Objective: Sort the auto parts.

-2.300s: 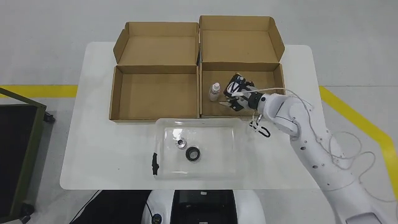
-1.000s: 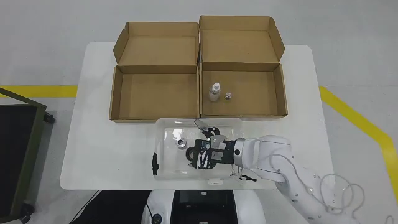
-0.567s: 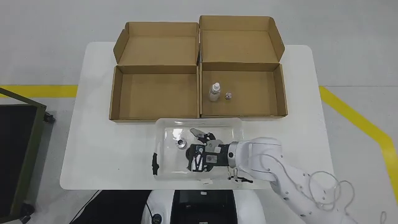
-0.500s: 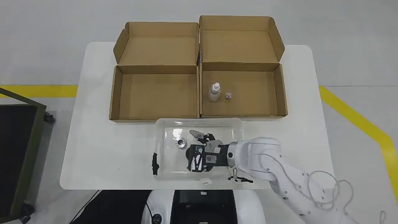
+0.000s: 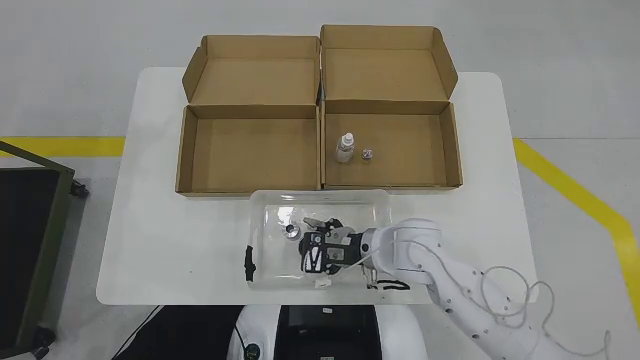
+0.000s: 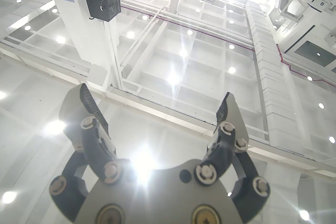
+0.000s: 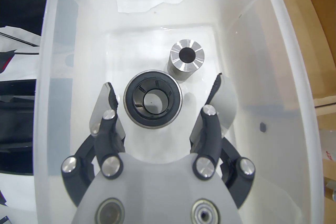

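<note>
A clear plastic bin (image 5: 366,216) sits at the table's front edge. It holds a black ring bearing (image 7: 153,103) and a small metal cylinder (image 7: 187,58), which also shows from above as the cylinder (image 5: 293,228). My right gripper (image 7: 164,83) is low inside the bin (image 7: 278,1), open, one finger on each side of the bearing without touching it. From above, the right gripper (image 5: 318,251) covers the bearing. My left gripper (image 6: 155,91) is open, holds nothing, and points up at a ceiling.
Two open cardboard boxes stand behind the bin. The left box (image 5: 247,152) holds nothing. The right box (image 5: 410,150) holds a small white bottle (image 5: 345,147) and a tiny part (image 5: 367,154). Black tape (image 5: 248,263) hangs on the bin's left end.
The right arm left the right box, swung down to the bin and moved leftward, settling its open gripper around the black bearing. The tiny part now lies in the right box.
</note>
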